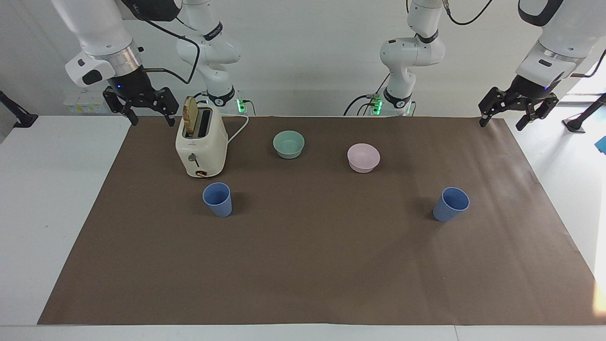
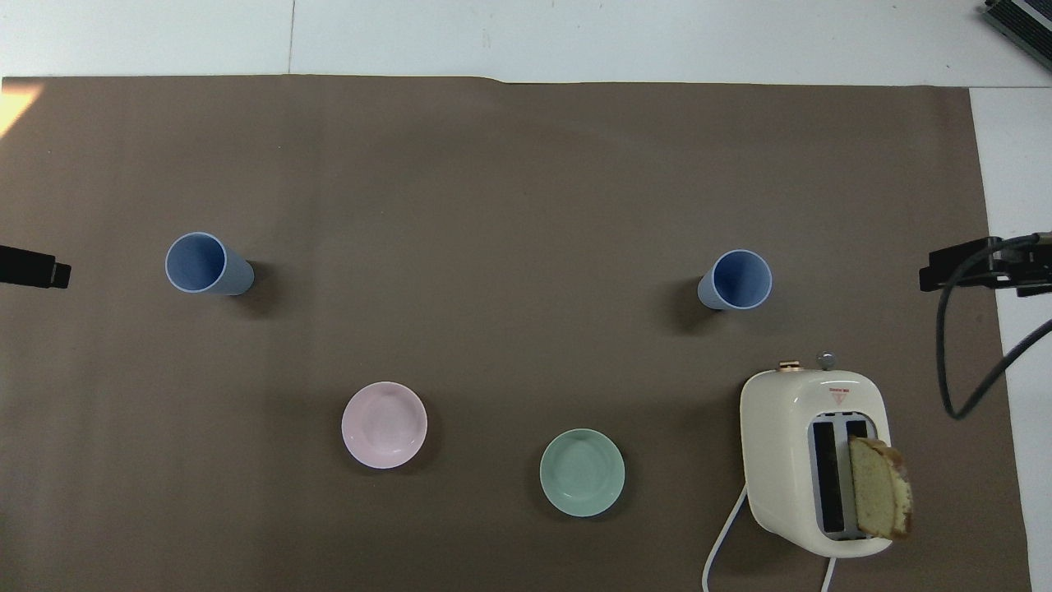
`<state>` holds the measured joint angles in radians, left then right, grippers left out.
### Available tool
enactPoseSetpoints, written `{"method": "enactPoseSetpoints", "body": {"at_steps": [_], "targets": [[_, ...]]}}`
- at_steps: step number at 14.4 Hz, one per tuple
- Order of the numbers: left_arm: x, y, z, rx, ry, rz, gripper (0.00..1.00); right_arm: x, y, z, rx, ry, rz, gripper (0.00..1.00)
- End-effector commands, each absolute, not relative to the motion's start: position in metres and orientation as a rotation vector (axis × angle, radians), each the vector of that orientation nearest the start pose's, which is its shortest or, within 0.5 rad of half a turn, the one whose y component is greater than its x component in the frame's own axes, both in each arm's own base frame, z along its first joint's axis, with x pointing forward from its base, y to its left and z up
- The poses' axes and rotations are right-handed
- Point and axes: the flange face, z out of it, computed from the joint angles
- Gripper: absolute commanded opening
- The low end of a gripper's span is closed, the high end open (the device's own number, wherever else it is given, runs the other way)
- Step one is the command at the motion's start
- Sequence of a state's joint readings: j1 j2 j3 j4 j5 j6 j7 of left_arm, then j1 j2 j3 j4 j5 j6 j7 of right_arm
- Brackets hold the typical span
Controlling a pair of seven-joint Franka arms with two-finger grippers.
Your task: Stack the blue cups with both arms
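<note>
Two blue cups stand upright and apart on the brown mat. One cup (image 1: 218, 199) (image 2: 735, 280) is toward the right arm's end, just farther from the robots than the toaster. The other cup (image 1: 451, 204) (image 2: 205, 265) is toward the left arm's end. My right gripper (image 1: 154, 122) (image 2: 966, 271) hangs open and empty over the mat's edge beside the toaster. Over the mat's corner at the left arm's end, my left gripper (image 1: 500, 126) (image 2: 37, 269) is also open and empty. Neither gripper is close to a cup.
A cream toaster (image 1: 201, 148) (image 2: 814, 460) with a bread slice (image 1: 190, 116) sticking out stands near the right arm. A teal bowl (image 1: 289, 144) (image 2: 582, 473) and a pink bowl (image 1: 363, 157) (image 2: 384, 425) sit nearer to the robots than the cups.
</note>
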<state>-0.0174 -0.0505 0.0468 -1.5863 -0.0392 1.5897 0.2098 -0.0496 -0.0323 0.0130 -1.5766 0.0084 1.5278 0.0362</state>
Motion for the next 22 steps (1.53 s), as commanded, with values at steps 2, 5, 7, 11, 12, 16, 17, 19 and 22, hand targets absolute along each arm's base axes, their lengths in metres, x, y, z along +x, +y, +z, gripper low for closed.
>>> {"method": "enactPoseSetpoints", "body": {"at_steps": [2, 5, 7, 11, 12, 16, 17, 19, 22], "targets": [[0.536, 0.017, 0.651, -3.146, 0.262, -0.071, 1.00, 0.530, -0.032, 0.638, -3.119, 0.171, 0.041, 1.00], [0.538, 0.019, 0.651, -3.144, 0.266, -0.083, 1.00, 0.542, -0.037, 0.641, -3.135, 0.154, -0.079, 1.00], [0.538, 0.018, 0.651, -3.143, 0.276, -0.086, 1.00, 0.545, -0.032, 0.642, -3.142, 0.029, -0.106, 1.00], [0.537, 0.019, 0.652, -3.142, 0.286, -0.083, 1.00, 0.541, -0.034, 0.640, -3.130, 0.103, -0.058, 1.00], [0.538, 0.018, 0.651, -3.141, 0.288, -0.086, 1.00, 0.540, -0.034, 0.639, -3.123, 0.103, -0.051, 1.00], [0.538, 0.019, 0.652, -3.141, 0.283, -0.093, 1.00, 0.537, -0.038, 0.639, -3.116, 0.124, -0.037, 1.00], [0.538, 0.019, 0.652, -3.141, 0.286, -0.093, 1.00, 0.537, -0.038, 0.639, -3.116, 0.119, -0.037, 1.00], [0.538, 0.019, 0.652, -3.141, 0.283, -0.095, 1.00, 0.537, -0.038, 0.639, -3.116, 0.119, -0.035, 1.00], [0.538, 0.019, 0.651, -3.141, 0.283, -0.091, 1.00, 0.537, -0.035, 0.639, -3.118, 0.112, -0.035, 1.00]]}}
